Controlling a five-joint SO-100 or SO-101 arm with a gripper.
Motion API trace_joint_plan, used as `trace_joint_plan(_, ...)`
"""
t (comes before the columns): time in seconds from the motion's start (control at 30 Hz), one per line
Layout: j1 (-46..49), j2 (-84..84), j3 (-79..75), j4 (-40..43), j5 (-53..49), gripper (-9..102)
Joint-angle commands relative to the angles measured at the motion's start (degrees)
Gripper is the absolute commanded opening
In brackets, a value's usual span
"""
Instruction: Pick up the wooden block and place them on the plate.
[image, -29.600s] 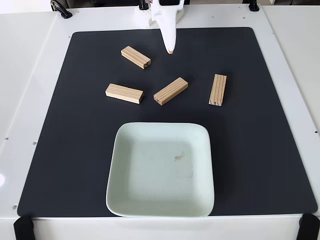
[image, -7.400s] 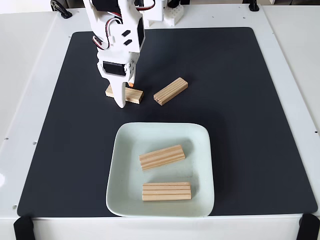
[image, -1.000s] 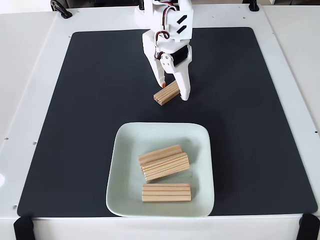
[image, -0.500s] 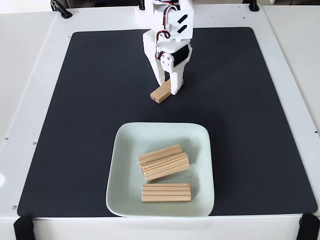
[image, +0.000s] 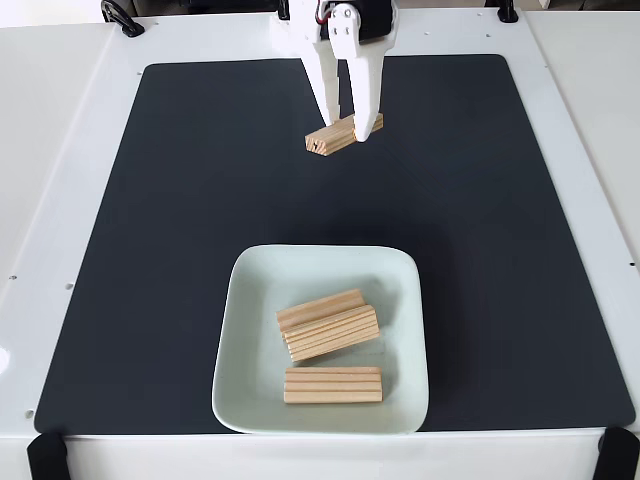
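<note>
hand (image: 354, 133) clamped on fourth wooden block (image: 332, 138), above black mat (image: 180, 200), three blocks on plate (image: 250, 330)

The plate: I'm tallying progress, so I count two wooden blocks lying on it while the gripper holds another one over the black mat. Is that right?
Not quite. The fixed view shows three wooden blocks on the plate, not two: a pair leaning together and a single one nearer the front rim. The rest holds: the gripper is shut on a fourth block over the black mat.
</note>
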Motion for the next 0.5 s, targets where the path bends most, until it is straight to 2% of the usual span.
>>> trace_joint_plan(0.0,-0.88,2.81,-4.57,-0.53,5.98,1)
trace_joint_plan(0.23,-0.79,-15.64,-29.36,0.26,20.65,1)
trace_joint_plan(0.47,0.79,-39.81,-55.9,0.09,25.75,1)
